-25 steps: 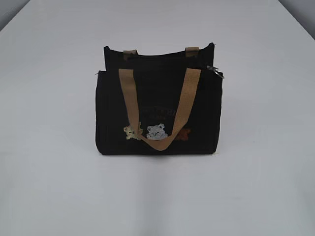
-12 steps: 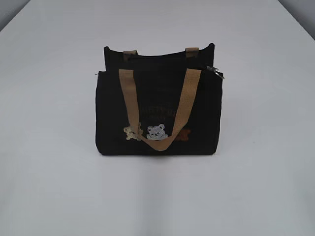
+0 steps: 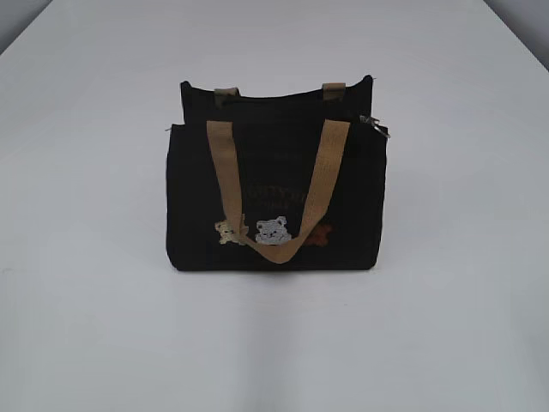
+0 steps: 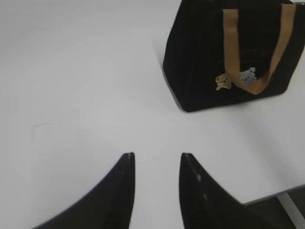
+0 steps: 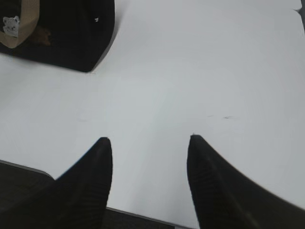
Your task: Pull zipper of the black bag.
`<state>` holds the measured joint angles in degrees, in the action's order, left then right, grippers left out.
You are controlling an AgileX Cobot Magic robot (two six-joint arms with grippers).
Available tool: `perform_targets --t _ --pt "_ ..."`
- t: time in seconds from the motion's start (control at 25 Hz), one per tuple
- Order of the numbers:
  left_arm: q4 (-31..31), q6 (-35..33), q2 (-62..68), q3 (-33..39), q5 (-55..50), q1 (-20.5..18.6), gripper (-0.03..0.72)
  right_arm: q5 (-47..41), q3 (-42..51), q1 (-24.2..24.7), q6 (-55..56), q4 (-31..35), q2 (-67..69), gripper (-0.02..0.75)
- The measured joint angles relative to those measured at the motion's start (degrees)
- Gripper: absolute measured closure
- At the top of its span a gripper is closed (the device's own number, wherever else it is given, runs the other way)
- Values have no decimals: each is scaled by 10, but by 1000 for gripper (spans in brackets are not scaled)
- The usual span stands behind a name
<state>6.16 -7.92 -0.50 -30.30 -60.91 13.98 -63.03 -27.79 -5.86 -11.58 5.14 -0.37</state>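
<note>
The black bag [image 3: 276, 197] stood upright at centre frame on the surface [image 3: 463, 326], its zipper [image 3: 375, 125] at the upper right corner. My left gripper [image 4: 157, 160] and right gripper [image 5: 150, 143] hung parted and empty. I judged it best to steady the bag with one while pinching the small pull squarely.

No visible change across exterior frames: black bag [image 3: 276, 196] same spot, zipper [image 3: 375, 125] at 1 o'clock corner, same hang. The bag hasn't moved.

One black bag [image 3: 276, 197]; two tan handles [image 3: 330, 172]; one zipper [image 3: 375, 125].
</note>
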Motion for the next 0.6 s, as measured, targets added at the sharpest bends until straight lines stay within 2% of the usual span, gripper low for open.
perform_targets --t 0.16,0.24,0.6 --pt "1 0 0 0 0 -96 451 0 0 34 0 1 0 337" --pt "1 0 0 0 1 -125 451 0 0 42 0 1 0 337" --pt "1 0 0 0 1 -134 451 0 0 44 0 3 0 337"
